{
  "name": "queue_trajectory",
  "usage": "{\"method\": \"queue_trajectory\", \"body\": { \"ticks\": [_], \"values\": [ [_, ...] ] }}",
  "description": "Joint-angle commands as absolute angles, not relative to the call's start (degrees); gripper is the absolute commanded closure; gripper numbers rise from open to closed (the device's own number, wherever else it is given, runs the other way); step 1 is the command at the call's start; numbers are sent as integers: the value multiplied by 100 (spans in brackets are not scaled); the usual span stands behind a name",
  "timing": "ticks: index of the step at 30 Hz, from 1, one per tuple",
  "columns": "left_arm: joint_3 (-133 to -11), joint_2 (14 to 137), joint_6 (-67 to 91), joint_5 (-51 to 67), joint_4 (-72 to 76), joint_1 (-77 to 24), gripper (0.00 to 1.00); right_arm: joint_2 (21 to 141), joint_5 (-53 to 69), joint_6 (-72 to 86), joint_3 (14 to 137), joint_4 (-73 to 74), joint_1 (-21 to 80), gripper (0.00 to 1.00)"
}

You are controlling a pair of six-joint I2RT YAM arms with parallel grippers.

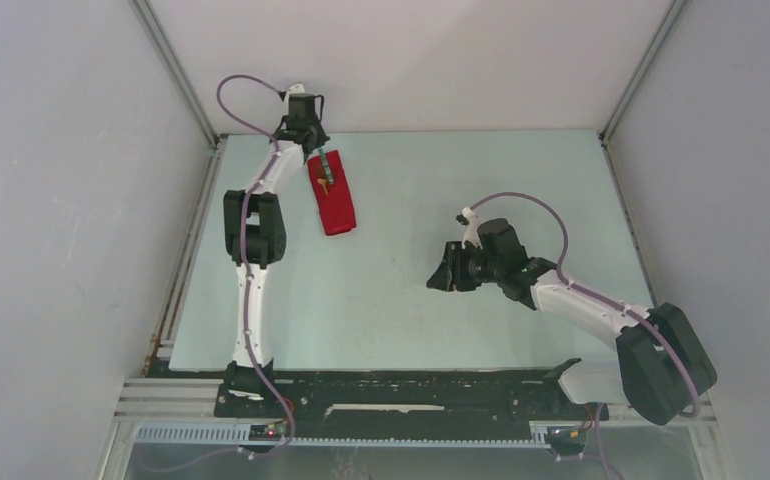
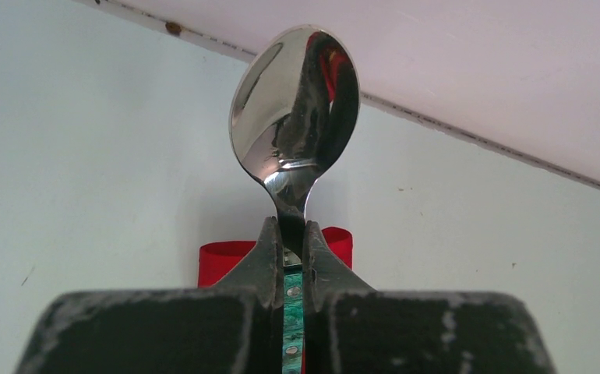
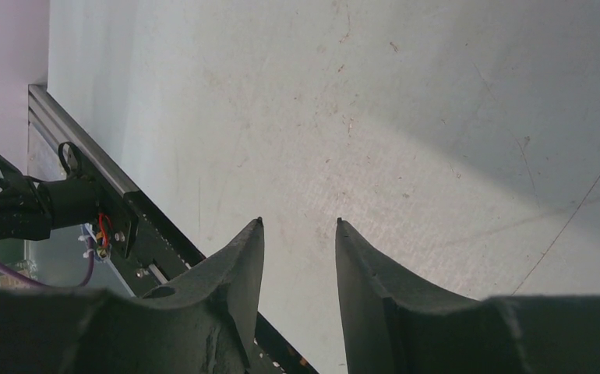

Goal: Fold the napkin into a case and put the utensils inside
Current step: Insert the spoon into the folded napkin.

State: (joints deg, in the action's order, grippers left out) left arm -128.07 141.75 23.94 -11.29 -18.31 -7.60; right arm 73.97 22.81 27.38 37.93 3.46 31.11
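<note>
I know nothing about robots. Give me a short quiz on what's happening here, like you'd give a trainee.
1. True or false: the left end effector is shut on the spoon.
2. The right end effector holds: A a fork, B a cup, C nothing.
3. Fill in: the red case lies nearer the ____ arm.
Key: 1 true; 2 C; 3 left.

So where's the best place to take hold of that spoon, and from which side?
At the narrow neck just below the bowl, where the left tool is shut on the spoon. Come from the handle end, one finger on each side. The neck is slim and straight enough to pinch, while the rounded, shiny bowl would likely slip.
</note>
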Motion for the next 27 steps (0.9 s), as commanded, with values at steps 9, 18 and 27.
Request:
{"method": "queue_trajectory", "body": {
  "ticks": [9,18,27],
  "values": [
    [-13051,14113,2676,-505,-2071,-760,100,7202,2362,2722,3770,142,3042,55],
    [-12416,13752,2679,-315,-2147,-791,100,7137,2355,2760,3727,136,3068,56],
    [-11902,13432,2661,-150,-2140,-836,100,7059,2348,2816,3683,114,3111,56]
  ]
}}
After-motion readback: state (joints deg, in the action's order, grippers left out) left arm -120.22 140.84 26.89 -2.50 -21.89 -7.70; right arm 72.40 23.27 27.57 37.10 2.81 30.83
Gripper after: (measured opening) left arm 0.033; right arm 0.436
